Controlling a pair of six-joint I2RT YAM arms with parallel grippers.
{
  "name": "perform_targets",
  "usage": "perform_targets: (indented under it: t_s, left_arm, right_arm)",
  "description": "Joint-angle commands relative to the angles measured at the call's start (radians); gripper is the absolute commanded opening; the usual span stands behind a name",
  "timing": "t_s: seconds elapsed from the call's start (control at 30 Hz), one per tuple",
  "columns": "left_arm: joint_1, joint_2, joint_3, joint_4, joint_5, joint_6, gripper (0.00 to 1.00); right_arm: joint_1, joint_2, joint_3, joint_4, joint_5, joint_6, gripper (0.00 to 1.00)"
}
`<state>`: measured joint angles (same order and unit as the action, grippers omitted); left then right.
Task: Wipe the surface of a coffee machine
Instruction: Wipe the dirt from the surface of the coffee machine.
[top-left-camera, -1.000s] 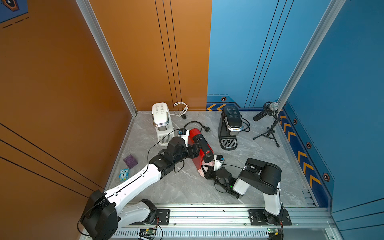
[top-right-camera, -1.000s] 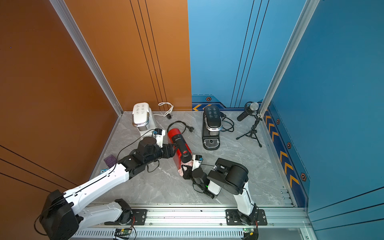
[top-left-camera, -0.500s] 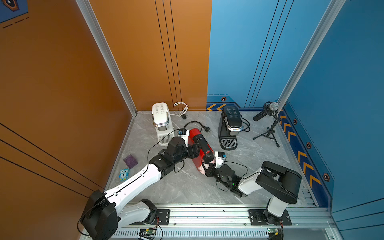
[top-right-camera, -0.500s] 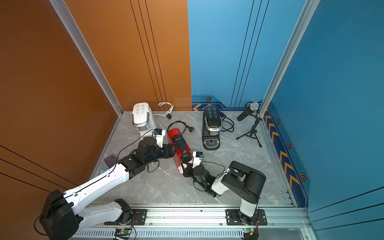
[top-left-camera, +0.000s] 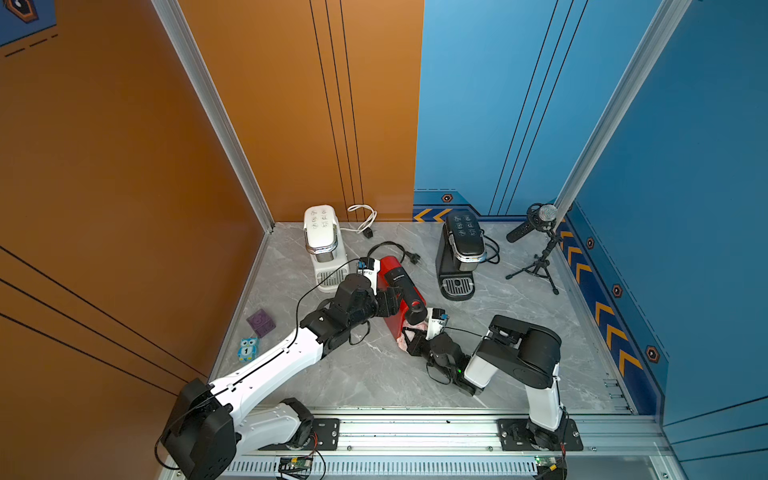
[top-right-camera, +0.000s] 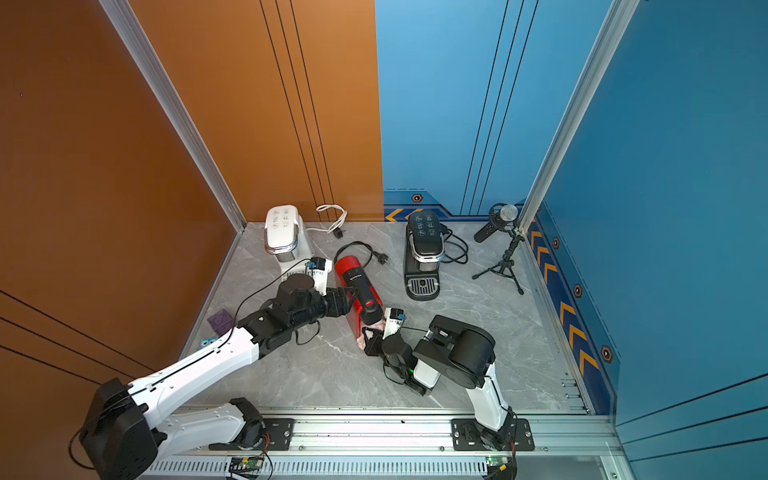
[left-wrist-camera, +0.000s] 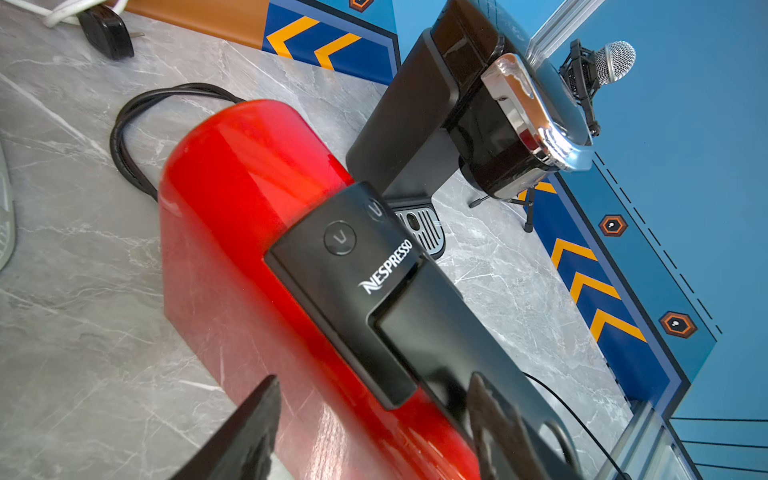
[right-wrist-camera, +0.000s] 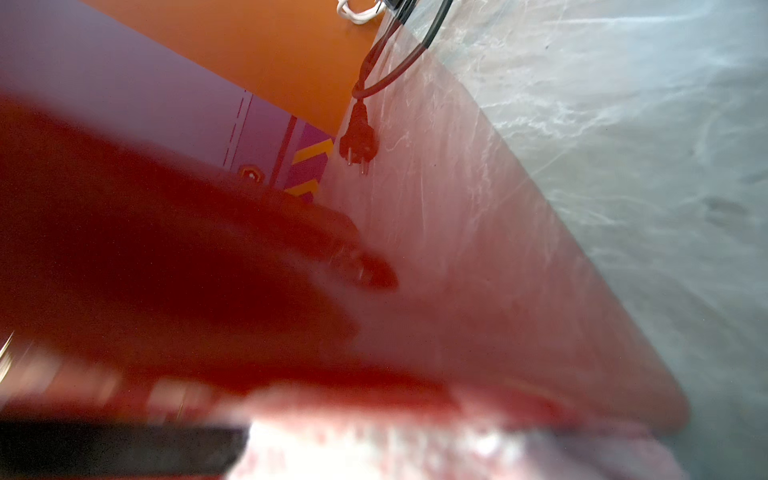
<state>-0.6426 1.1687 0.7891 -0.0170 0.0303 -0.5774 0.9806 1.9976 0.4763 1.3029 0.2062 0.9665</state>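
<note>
Mid-desk (top-left-camera: 374, 376), between the two arms: the red coffee machine (top-left-camera: 394, 326), upright, with a black strip and buttons along its top. Spout end toward the arms' rail, back end toward the far wall; plain in both top views. In the left wrist view, the same red body close up, "Nespresso" in white on the black strip.

Left pincer (top-left-camera: 392, 298) at the machine's flank nearer the orange wall, about halfway along. Fingers (left-wrist-camera: 249, 432) spread wide in the left wrist view, one by the red flank, the other over the black top. Clamped on the machine or merely astride it: cannot tell.

Right pincer (top-left-camera: 411, 340) low at the spout end, drawn together on a pinkish-white cloth (top-left-camera: 401, 342). Cloth against the foot of the red front. Right wrist view mostly blur: pale cloth at the near edge, red gloss beyond it, a black plug (right-wrist-camera: 358, 139) mirrored in the gloss.

Behind, near the orange wall: a white coffee machine (top-left-camera: 320, 235), its white cord (top-left-camera: 363, 216) coiled by the back wall. Toward the blue side: a black coffee machine (top-left-camera: 461, 249), apart from the red one. In the far blue corner: a microphone (top-left-camera: 540, 218) on a small tripod. Looping from the red machine's back: a black cord (top-left-camera: 388, 246). Along the orange wall's foot: a purple block (top-left-camera: 261, 322) and a small blue owl tile (top-left-camera: 248, 348), near each other, well apart from the machines.
</note>
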Motion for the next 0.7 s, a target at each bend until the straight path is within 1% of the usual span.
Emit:
perform_targets:
  t_s: [0.0,0.13,0.23,0.33,0.43,0.47,0.53,0.67]
  left_arm:
    - [-0.019,0.022,-0.039,-0.126,0.008,0.007,0.71]
    - [-0.019,0.008,-0.04,-0.126,0.004,0.01,0.71]
    - [-0.019,0.003,-0.043,-0.126,0.003,0.009,0.71]
    - [-0.019,0.006,-0.046,-0.126,0.003,0.005,0.71]
    - [-0.025,0.002,-0.05,-0.126,0.001,0.004,0.71]
    - [-0.026,-0.003,-0.051,-0.126,0.0,0.002,0.71]
    - [-0.026,-0.012,-0.056,-0.126,0.0,0.003,0.71]
    - [-0.026,-0.02,-0.063,-0.126,0.007,0.008,0.71]
  right_arm:
    - [-0.02,-0.069,0.029,-0.028,-0.017,-0.022,0.0]
    - [-0.028,-0.236,0.049,-0.134,-0.059,-0.065,0.0]
    - [-0.03,-0.254,0.06,-0.136,-0.091,-0.066,0.0]
    - [-0.028,-0.194,0.077,-0.113,-0.103,-0.046,0.0]
    - [-0.036,-0.088,0.104,-0.116,-0.09,-0.029,0.0]
    - [-0.05,-0.059,0.114,-0.129,-0.092,-0.001,0.0]
    - [-0.063,0.01,0.11,-0.063,-0.082,0.018,0.0]
    - [-0.06,0.069,0.11,-0.078,-0.056,0.042,0.0]
